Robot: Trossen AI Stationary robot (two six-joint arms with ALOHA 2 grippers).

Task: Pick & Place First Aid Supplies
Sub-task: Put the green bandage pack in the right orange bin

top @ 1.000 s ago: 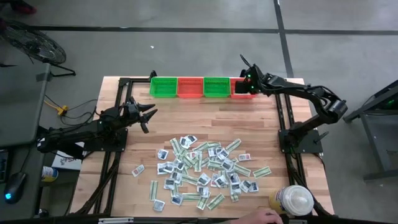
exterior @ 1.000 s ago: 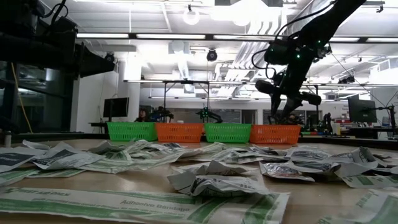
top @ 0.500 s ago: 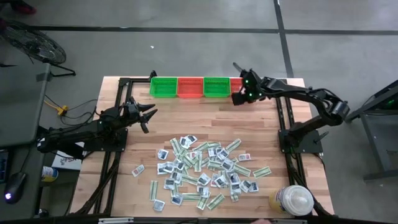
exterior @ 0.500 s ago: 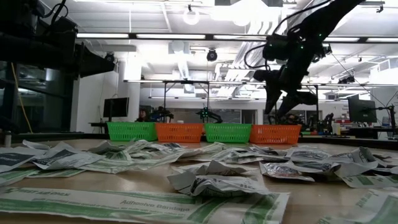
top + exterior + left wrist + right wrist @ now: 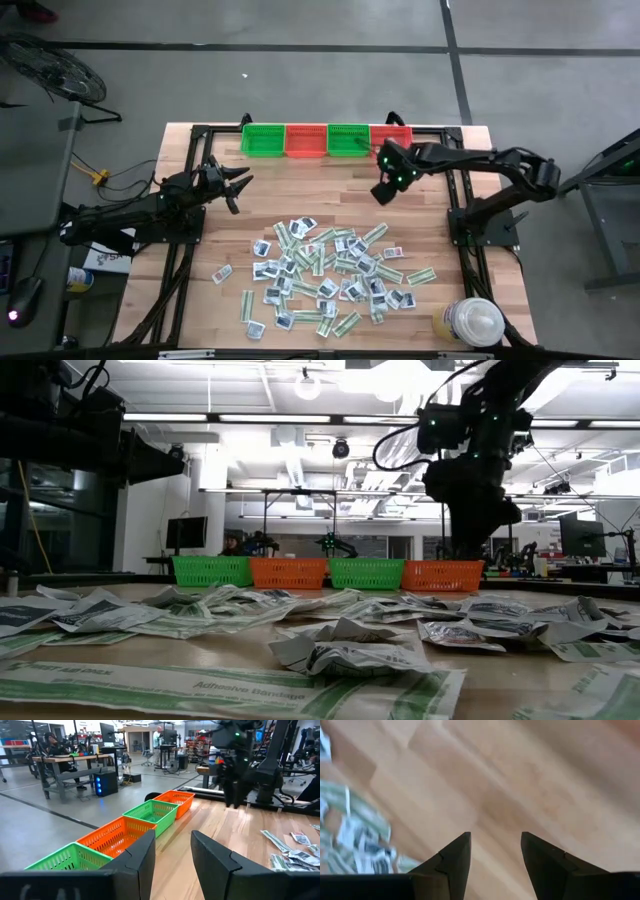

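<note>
Wooden table (image 5: 190, 300), workshop beyond. First aid supplies (image 5: 325, 272) heaped at lower centre of high view: light, thin, crinkly packets, likely slippery; pinch single packet by free edge. Four baskets (image 5: 326, 141) along top edge, contents unclear. Right gripper (image 5: 379, 191) hovers between, fingers apart, empty. Left gripper (image 5: 238, 187) waits left, parted, empty.

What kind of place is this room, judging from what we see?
Probably a robotics lab or workshop: workbenches with monitors behind, two robot arms at a wooden table, bare concrete floor.
</note>
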